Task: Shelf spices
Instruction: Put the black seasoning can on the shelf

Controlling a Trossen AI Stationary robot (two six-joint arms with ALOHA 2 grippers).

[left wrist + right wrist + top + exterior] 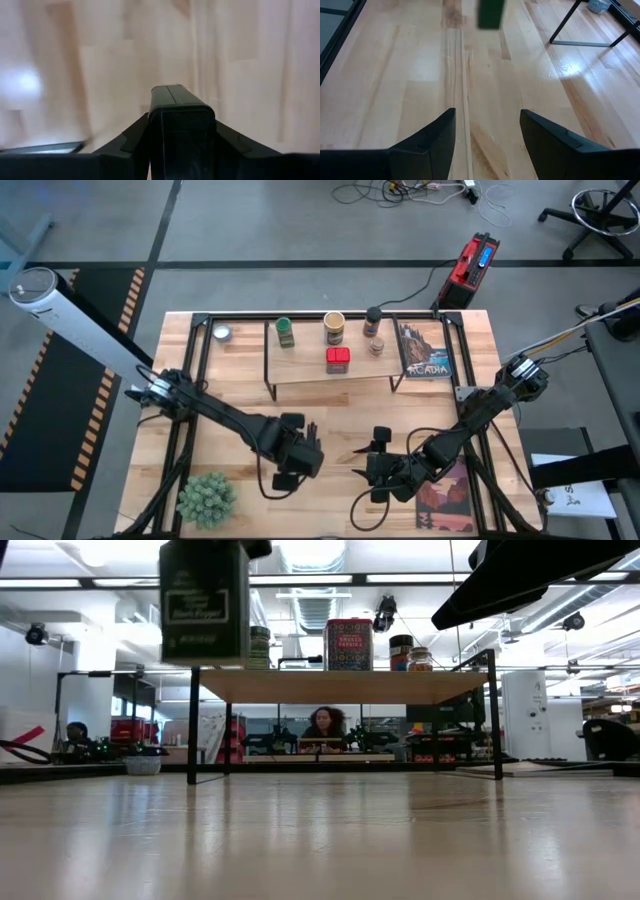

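Left gripper (305,448) fingers clamped on the dark square tin (204,602), lifted above the table (330,415) short of the shelf (330,376); right gripper (372,462) fingers apart, idle; next looks like carry to a free shelf spot.

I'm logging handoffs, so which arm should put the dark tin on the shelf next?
Left. Its end effector already grips the dark tin lifted above the table, in front of the shelf. The right end effector hangs open and empty.
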